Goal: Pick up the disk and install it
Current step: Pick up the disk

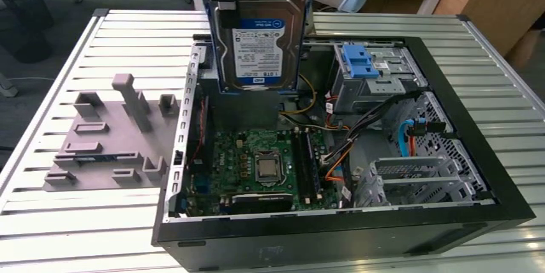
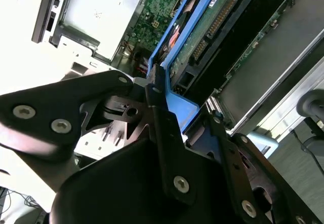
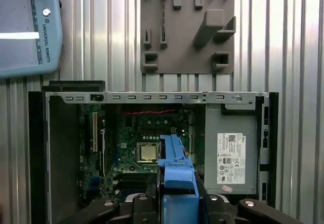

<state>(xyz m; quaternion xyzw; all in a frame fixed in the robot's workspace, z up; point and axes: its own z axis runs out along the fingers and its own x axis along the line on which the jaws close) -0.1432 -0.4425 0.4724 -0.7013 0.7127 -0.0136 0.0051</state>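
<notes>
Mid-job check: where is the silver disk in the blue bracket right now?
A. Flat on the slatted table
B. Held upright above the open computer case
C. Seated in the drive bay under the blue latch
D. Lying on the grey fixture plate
B: the silver rectangular disk in its blue plastic bracket hangs upright over the open black computer case, with the gripper clamped on the bracket, jaws partly open.

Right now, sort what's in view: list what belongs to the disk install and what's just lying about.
Belongs to the job:
the disk, clamped in the hand
the open computer case

Lying about:
the grey fixture plate beside the case
the teach pendant
</notes>
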